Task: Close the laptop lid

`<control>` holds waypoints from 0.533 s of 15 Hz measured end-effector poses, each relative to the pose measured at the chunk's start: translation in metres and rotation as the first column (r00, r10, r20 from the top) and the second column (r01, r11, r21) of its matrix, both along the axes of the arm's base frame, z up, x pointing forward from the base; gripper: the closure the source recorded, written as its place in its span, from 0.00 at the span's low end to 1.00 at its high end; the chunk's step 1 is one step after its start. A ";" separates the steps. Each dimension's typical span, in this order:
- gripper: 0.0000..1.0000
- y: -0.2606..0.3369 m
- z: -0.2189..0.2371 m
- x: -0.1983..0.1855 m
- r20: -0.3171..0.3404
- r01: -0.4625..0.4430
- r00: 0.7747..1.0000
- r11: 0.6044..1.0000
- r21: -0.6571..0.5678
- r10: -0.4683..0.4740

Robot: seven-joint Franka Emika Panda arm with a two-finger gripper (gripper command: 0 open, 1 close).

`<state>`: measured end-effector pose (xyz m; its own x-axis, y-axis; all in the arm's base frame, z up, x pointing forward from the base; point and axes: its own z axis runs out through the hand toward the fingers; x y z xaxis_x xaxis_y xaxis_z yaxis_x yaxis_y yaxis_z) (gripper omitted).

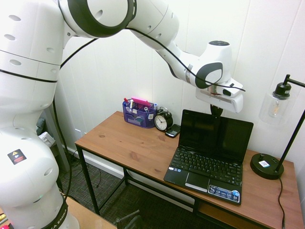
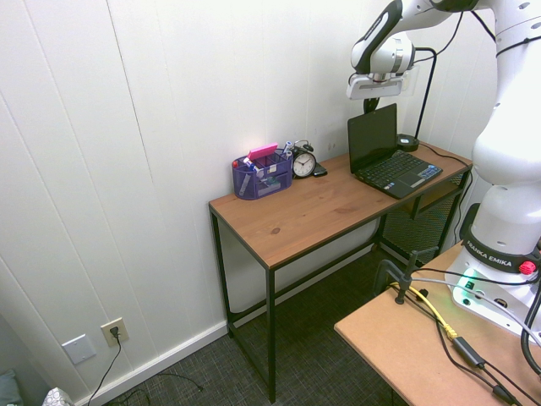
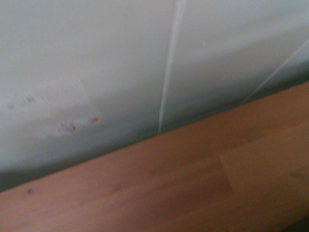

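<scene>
End effector pointing downward at the raised laptop lid's top edge

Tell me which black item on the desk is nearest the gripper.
The laptop: the gripper is right by the top edge of its raised lid. The alarm clock, phone and lamp stand farther off.

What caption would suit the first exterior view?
A robot arm's gripper reaches the top of an open laptop on a wooden desk.
</scene>
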<state>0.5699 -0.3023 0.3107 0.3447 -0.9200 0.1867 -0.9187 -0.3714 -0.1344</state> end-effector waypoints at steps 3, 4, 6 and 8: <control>1.00 -0.002 -0.016 -0.035 -0.022 0.023 0.999 1.000 0.010 -0.023; 1.00 -0.003 -0.020 -0.046 -0.029 0.033 0.999 0.999 0.012 -0.033; 1.00 -0.005 -0.030 -0.063 -0.037 0.050 0.998 0.999 0.013 -0.049; 1.00 -0.007 -0.041 -0.080 -0.053 0.064 0.997 0.998 0.017 -0.063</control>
